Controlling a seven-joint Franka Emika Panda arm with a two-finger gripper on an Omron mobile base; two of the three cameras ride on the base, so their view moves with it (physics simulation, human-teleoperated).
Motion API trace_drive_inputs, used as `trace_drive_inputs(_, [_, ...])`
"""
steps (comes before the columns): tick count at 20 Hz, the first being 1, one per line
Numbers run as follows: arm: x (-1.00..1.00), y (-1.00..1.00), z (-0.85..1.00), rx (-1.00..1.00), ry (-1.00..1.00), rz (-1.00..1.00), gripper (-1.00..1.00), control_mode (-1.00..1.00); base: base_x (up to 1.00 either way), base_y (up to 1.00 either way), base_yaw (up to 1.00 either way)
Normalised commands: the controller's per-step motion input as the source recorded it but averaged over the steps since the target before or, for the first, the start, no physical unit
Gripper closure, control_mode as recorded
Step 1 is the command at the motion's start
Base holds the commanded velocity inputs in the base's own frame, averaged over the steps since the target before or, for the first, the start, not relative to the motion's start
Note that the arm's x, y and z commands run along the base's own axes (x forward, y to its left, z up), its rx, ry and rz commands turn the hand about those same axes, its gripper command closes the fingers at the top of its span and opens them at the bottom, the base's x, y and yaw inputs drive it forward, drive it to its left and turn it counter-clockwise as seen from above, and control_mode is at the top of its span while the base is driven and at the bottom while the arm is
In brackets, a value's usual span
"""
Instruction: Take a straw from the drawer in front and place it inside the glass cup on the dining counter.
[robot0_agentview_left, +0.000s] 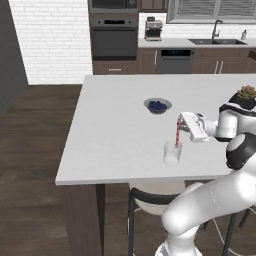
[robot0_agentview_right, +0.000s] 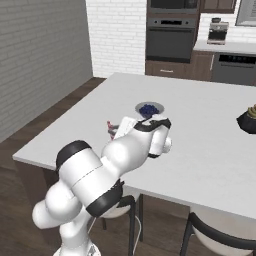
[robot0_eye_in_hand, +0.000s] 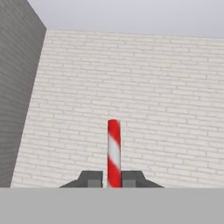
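Straw (robot0_agentview_left: 177, 132) stands near-upright, lower end over glass cup (robot0_agentview_left: 172, 153).

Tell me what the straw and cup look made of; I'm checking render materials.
Straw: probably paper or plastic, matte red-and-white stripes, no gloss. Glass cup: looks like frosted glass or plastic, whitish and translucent, with the white dining counter faintly visible through it.

Rendered frames, evenly and diffusely lit; no single light source identifiable. Dining counter (robot0_agentview_left: 115, 130) top bright, near white, without glare or hot spots. Soft faint shadow beneath the bowl (robot0_agentview_left: 158, 105); darker shade under the counter overhang and on the wood floor (robot0_agentview_left: 30, 165). Mild gloss on the white arm (robot0_agentview_right: 95, 175) shells. Low resolution throughout, edges slightly soft and jagged. Brick wall (robot0_eye_in_hand: 144, 100) flatly lit, grey side wall (robot0_eye_in_hand: 17, 100) dimmer. No lens distortion noticeable at edges.
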Motion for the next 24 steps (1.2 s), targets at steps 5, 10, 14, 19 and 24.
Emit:
trace_drive_inputs(5, [0.22,0.00,-0.33,0.03,0.00,0.00,1.00,-1.00,0.00,0.00,0.00])
trace_drive_inputs(10, [0.11,0.00,-0.32,0.01,0.00,0.00,1.00,-1.00,0.00,0.00,0.00])
trace_drive_inputs(14, [0.10,-0.01,-0.27,0.00,0.00,0.00,1.00,-1.00,0.00,0.00,0.00])
trace_drive_inputs(19, [0.05,0.00,-0.20,0.01,0.00,0.00,1.00,-1.00,0.00,0.00,0.00])
trace_drive_inputs(24, [0.02,0.00,-0.25,0.00,0.00,0.00,1.00,-1.00,0.00,0.00,0.00])
